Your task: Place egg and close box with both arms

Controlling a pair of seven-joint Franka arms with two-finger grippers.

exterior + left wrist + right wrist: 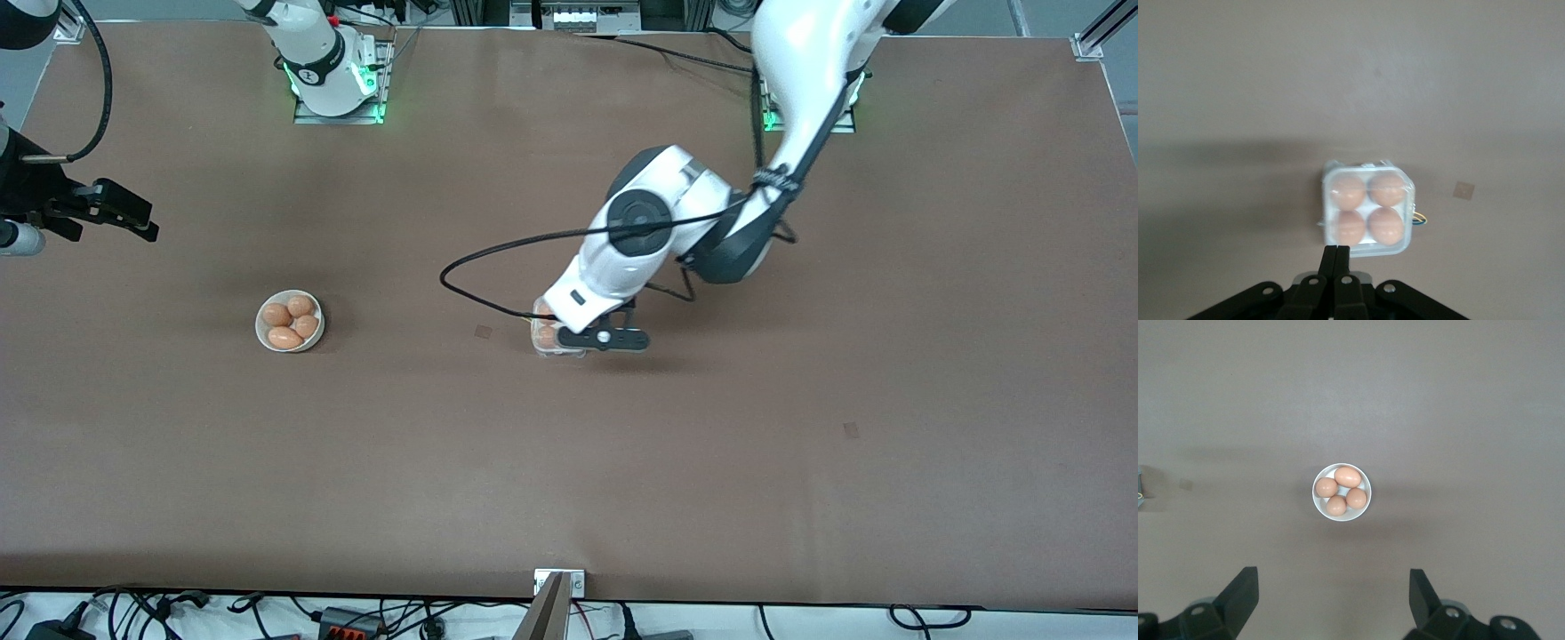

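The box (553, 340) is a small white egg carton at mid-table. In the left wrist view the box (1367, 208) has a brown egg (1348, 191) in every cell, and its clear lid lies down over them. My left gripper (580, 341) is directly over the box. Its fingers are shut and empty in the left wrist view (1336, 255), with the tips at the box's edge. They do not touch it. My right gripper (133, 219) waits high at the right arm's end of the table. It is open and empty (1333, 590).
A round white bowl (263, 332) with several brown eggs stands toward the right arm's end, also in the right wrist view (1319, 505). A black cable (462, 298) loops from the left arm beside the box. Small tape marks (483, 332) dot the brown table.
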